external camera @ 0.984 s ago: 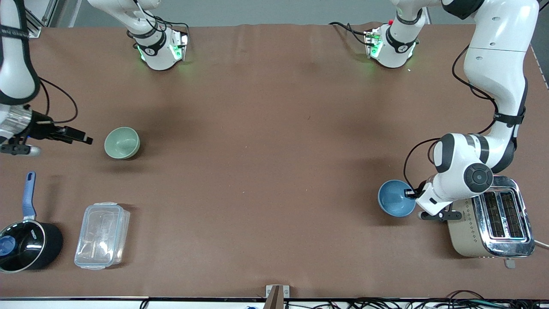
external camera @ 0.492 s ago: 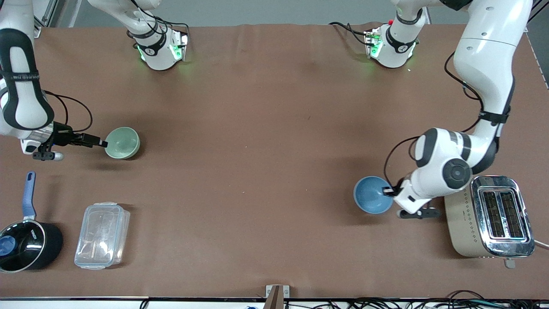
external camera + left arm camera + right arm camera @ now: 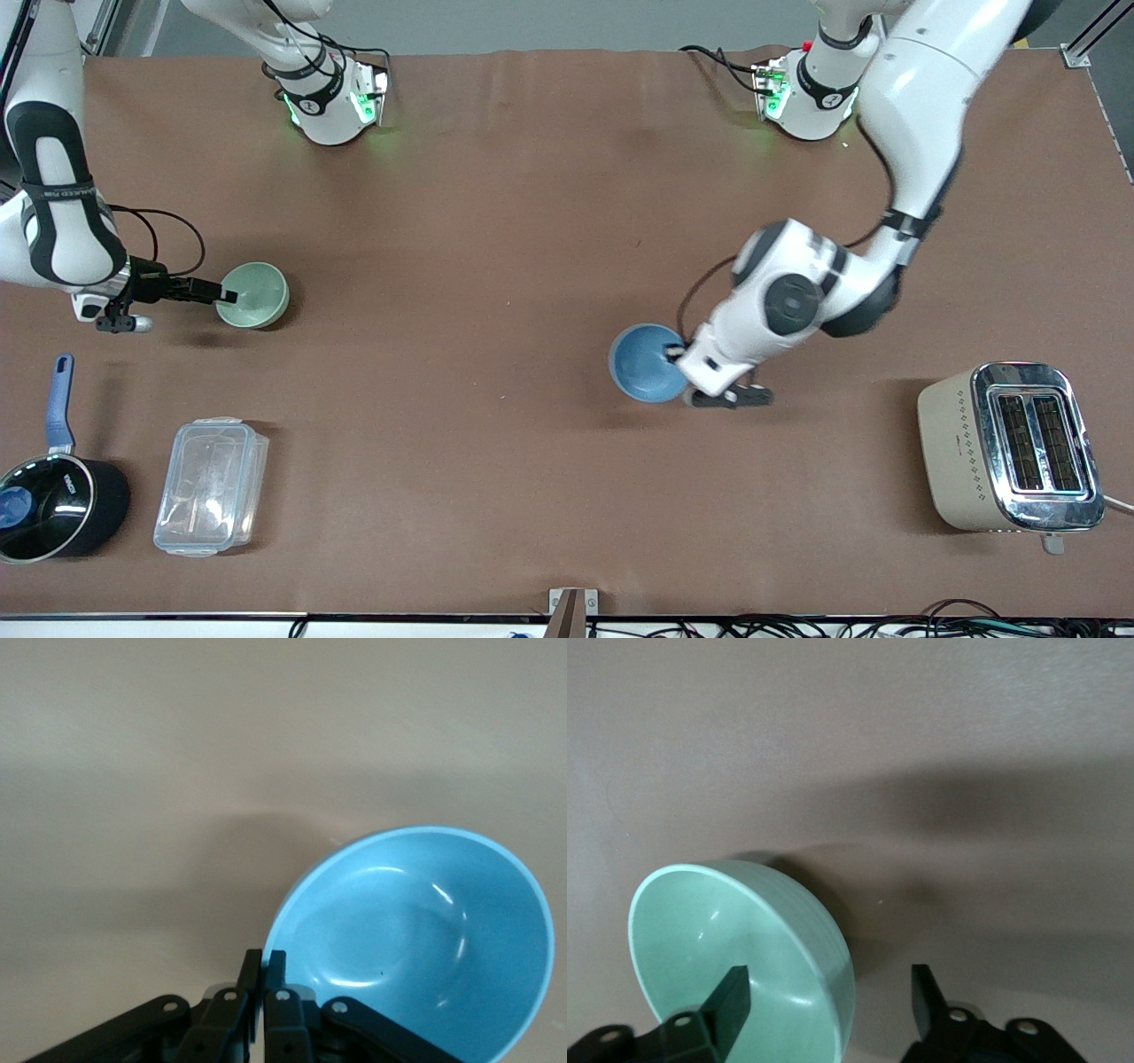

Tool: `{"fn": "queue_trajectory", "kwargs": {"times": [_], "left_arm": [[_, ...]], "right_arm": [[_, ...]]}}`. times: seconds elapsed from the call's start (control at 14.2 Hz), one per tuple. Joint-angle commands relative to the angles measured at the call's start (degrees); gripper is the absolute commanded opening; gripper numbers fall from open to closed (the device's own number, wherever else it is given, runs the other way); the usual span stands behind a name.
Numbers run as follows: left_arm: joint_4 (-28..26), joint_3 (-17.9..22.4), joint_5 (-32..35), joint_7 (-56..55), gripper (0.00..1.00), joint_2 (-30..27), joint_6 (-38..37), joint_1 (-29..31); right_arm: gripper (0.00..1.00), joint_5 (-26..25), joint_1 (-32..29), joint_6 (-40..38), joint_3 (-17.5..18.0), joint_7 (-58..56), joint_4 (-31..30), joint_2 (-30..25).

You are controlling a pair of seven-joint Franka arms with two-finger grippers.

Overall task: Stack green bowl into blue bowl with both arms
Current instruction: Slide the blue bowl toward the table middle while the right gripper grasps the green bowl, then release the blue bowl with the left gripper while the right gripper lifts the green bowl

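Observation:
The blue bowl (image 3: 647,362) hangs tilted in my left gripper (image 3: 677,354), which is shut on its rim over the middle of the table. In the left wrist view the fingers (image 3: 276,967) pinch the rim of the blue bowl (image 3: 416,939). The green bowl (image 3: 255,294) stands on the table toward the right arm's end. My right gripper (image 3: 223,293) is open at its rim. In the right wrist view one finger (image 3: 731,992) is inside the green bowl (image 3: 735,957) and the other finger (image 3: 926,992) is outside its wall.
A toaster (image 3: 1014,447) stands toward the left arm's end. A clear plastic lidded box (image 3: 211,486) and a black saucepan with a blue handle (image 3: 49,496) stand nearer the front camera than the green bowl.
My left gripper has lifted the blue bowl away from the toaster and carried it toward the table's middle. My right gripper has moved up to the green bowl and now straddles its rim.

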Motion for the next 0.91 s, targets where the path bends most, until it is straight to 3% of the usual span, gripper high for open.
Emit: {"fn": "queue_trajectory", "kwargs": {"times": [0.0,0.14,0.35,0.7,0.77,0.84], "left_arm": [[2.87,0.61,1.19,-5.39,0.0,2.8,-0.24,-6.24],[2.87,1.22,1.36,-8.81,0.0,3.5,2.12,-10.72],[2.87,2.28,2.24,-14.0,0.0,5.43,5.38,-14.87],[2.87,2.98,2.68,-17.18,0.02,8.16,8.91,-16.81],[2.87,3.07,2.68,-17.09,0.08,8.34,8.82,-16.73],[2.87,3.07,2.68,-17.09,0.22,8.6,8.91,-16.72]], "right_arm": [[0.25,2.12,-0.68,-0.24,0.14,-3.75,-0.05,0.63],[0.04,2.12,-0.33,-0.5,0.14,-3.94,0.04,0.37],[0.01,2.03,0.29,-1.29,-0.3,-2.27,0.12,-1.9],[0.01,1.24,2.48,-6.38,-0.39,8.43,0.21,-9.37],[0.0,0.63,2.84,-7.44,0.31,12.46,0.3,-11.47],[0.01,-0.16,3.1,-8.06,1.8,16.33,0.3,-13.06]]}}
